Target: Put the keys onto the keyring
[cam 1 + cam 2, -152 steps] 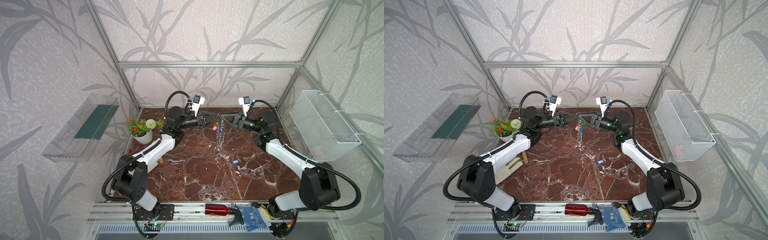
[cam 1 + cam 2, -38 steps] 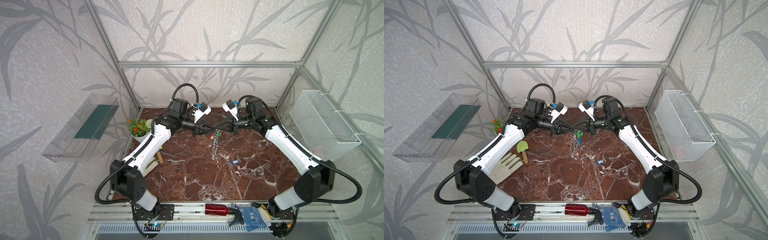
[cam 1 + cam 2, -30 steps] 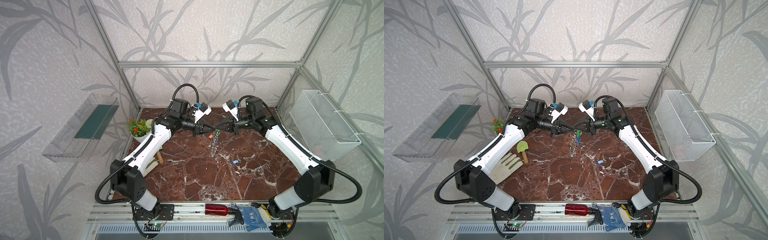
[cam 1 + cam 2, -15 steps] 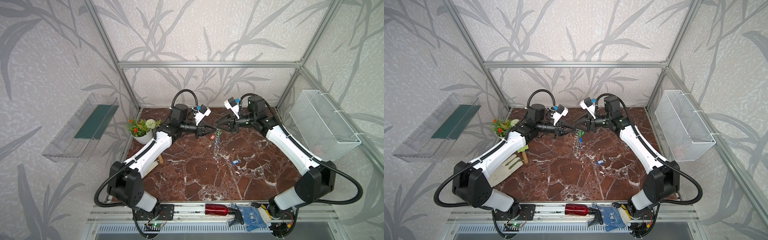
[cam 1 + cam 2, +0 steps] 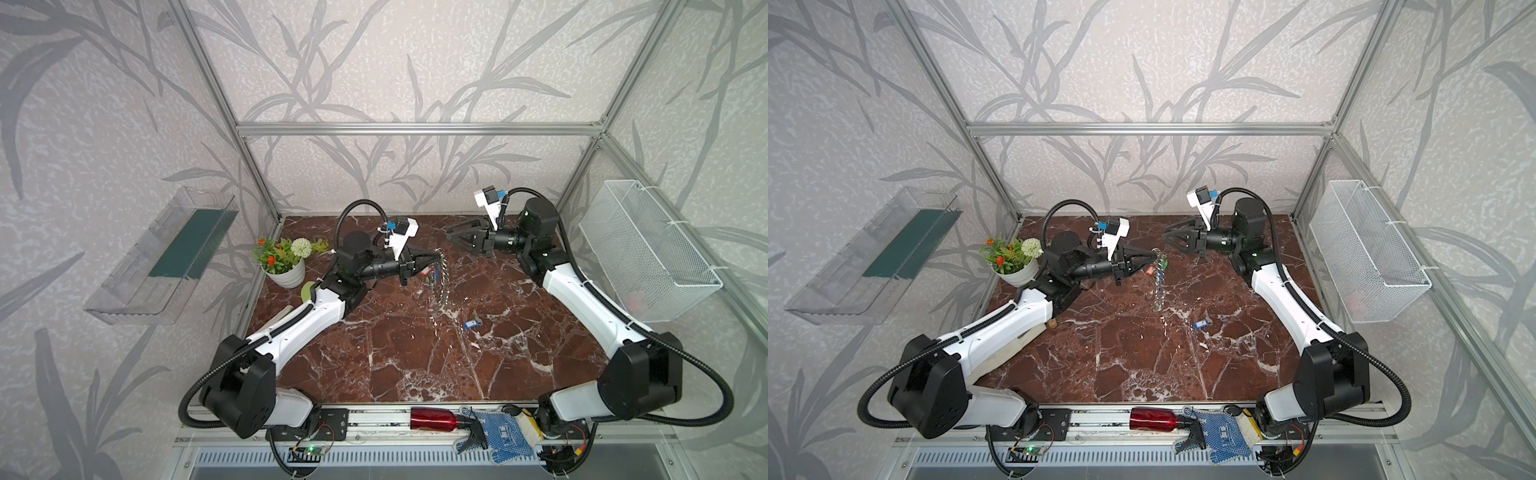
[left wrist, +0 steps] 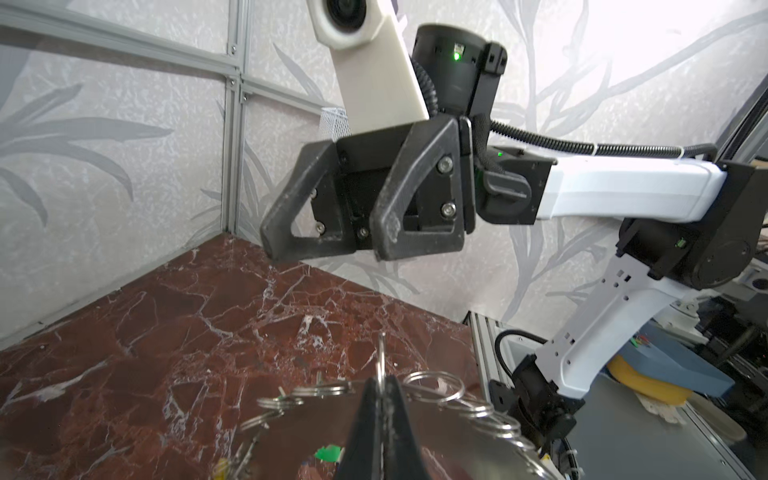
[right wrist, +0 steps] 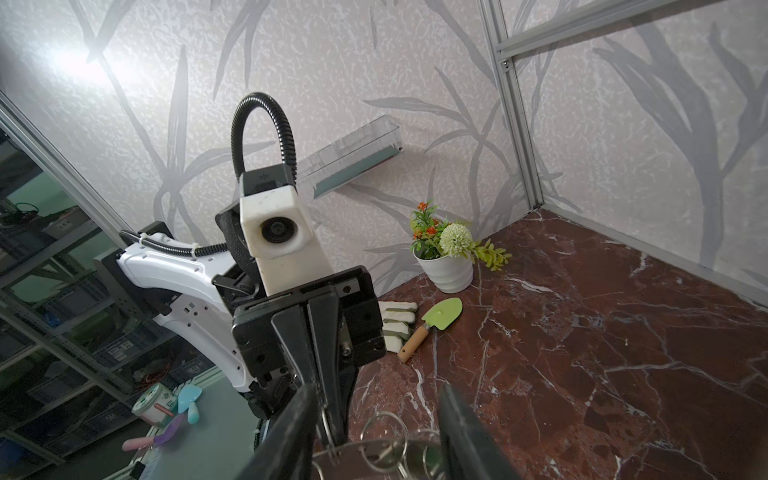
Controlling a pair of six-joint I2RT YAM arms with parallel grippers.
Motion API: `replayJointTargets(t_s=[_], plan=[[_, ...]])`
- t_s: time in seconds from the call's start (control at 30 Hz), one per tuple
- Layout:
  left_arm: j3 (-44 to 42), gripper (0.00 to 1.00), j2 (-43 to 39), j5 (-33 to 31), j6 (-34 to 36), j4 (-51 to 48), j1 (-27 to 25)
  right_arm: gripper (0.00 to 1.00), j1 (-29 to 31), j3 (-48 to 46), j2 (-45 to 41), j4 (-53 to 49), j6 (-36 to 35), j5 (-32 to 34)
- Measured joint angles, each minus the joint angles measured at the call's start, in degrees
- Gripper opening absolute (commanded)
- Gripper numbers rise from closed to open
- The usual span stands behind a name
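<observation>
1. The left hand [image 5: 432, 260] is clamped tight on the rim of the big flat grey metal keyring [image 5: 440, 282], the one fringed with little silver split rings. It's held up over the dark red marble bench [image 5: 415, 365], around the back middle.
2. In both top views the ring hangs edge-on, with its long axis running from the left fingertips down toward the bench. I can't tell if the low edge touches. A few keys with red, green and blue plastic tags [image 5: 1160, 274] dangle from it just beside the grip.
3. The right hand [image 5: 455, 239] is spread open with nothing in it. It's up in the air near the ring, tips aimed at it, with a clear gap between.
4. The loose one is a small silver key with a blue oblong plastic tag [image 5: 471, 323]. It's flat on the bench, well apart from the ring.
5. From the right hand it lies down and toward the front, on the right arm's side, so I'd say that hand is nearer.
6. Its long axis runs roughly across the bench, slightly tilted. It's too small to tell which end is the metal one. My guess is a pinch across the short width.
</observation>
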Motion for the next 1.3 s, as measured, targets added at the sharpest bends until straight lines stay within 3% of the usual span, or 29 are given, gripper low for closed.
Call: replayJointTargets(t_s=[0.2, 0.4, 1.03, 1.3], plan=[[-2.03, 0.00, 2.25, -3.65, -6.67, 13.92, -0.79, 0.36, 0.00, -1.66, 0.02, 7.21, 6.34, -1.53], [-2.40, 0.00, 3.52, -4.98, -8.94, 19.41, -1.66, 0.30, 0.46, -1.73, 0.66, 12.39, 10.43, -3.15], [-2.40, 0.00, 4.76, -6.16, -10.34, 22.23, -2.08, 0.12, 1.88, -2.01, 2.32, 15.39, 13.29, -4.96], [-2.43, 0.00, 4.76, -6.29, -10.25, 21.90, -2.08, 0.00, 1.92, -2.25, 2.38, 15.50, 12.79, -4.96]])
